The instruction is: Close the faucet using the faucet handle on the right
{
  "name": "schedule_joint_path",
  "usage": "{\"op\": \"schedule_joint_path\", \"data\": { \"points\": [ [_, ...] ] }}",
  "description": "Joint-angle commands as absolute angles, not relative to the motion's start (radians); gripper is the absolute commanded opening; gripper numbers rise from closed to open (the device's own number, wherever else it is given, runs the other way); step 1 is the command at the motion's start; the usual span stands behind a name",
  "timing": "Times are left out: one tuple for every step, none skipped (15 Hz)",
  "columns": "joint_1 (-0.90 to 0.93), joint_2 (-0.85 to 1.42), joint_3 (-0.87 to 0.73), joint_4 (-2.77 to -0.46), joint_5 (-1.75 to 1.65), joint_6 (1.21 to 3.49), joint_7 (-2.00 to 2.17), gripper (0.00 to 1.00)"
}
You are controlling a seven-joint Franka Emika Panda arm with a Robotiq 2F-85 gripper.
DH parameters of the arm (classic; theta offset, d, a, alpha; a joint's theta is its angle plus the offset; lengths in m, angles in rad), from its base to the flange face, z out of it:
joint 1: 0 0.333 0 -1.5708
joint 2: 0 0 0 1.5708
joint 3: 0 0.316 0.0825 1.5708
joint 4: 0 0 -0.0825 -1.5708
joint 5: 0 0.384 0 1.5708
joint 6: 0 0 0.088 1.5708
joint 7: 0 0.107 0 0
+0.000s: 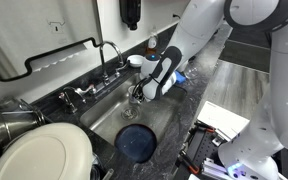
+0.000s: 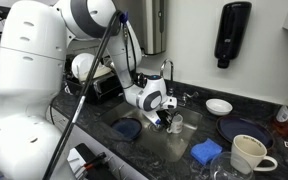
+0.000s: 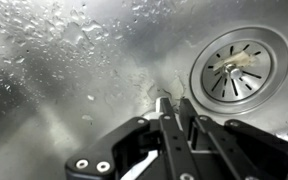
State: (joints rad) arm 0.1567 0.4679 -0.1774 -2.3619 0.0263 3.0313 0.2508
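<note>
Down in the sink [image 3: 64, 70], the gripper [image 3: 169, 102] hangs low over the wet steel floor. From the wrist view its two fingers look close together at the tips, most likely with something thin between them, so I'd call it closed and holding. The drain [image 3: 234, 68] sits just off to one side of the fingertips, and water beads cover the basin around them. A blue plate [image 1: 137, 142] lies in the sink near the front.

The faucet [image 1: 106, 55] rises from the back rim, its arched spout curving over the basin well above where the gripper is. The faucet handle [image 2: 189, 97] seems to be the small chrome piece beside the spout's base on that back rim. It is too small for me to tell which way its lever points.

So the thing to turn lies up and behind the hand, not below it. I'd judge the arm must lift clear of the basin and travel toward the back rim before anything can be pushed.
</note>
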Motion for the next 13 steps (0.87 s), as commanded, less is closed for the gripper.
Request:
{"op": "schedule_joint_path", "data": {
  "points": [
    [0.156, 0.477, -0.179, -2.347, -0.025, 3.012, 0.177, 0.04],
    [0.159, 0.478, -0.183, -2.347, -0.037, 3.016, 0.165, 0.04],
    [0.162, 0.479, -0.187, -2.346, -0.048, 3.023, 0.157, 0.04],
    [0.165, 0.48, -0.191, -2.346, -0.058, 3.027, 0.151, 0.04],
    [0.167, 0.48, -0.193, -2.347, -0.062, 3.029, 0.151, 0.04],
    [0.163, 0.48, -0.188, -2.347, -0.06, 3.027, 0.151, 0.04],
    [0.157, 0.479, -0.181, -2.348, -0.057, 3.024, 0.151, 0.04],
    [0.149, 0.476, -0.172, -2.35, -0.051, 3.024, 0.149, 0.04],
    [0.14, 0.475, -0.162, -2.351, -0.045, 3.025, 0.146, 0.39],
    [0.12, 0.472, -0.136, -2.353, -0.034, 3.031, 0.137, 0.42],
    [0.103, 0.471, -0.114, -2.354, -0.025, 3.034, 0.131, 0.49],
    [0.088, 0.473, -0.093, -2.353, -0.016, 3.043, 0.126, 0.55],
    [0.077, 0.476, -0.076, -2.351, -0.01, 3.05, 0.125, 0.62]
  ]
}}
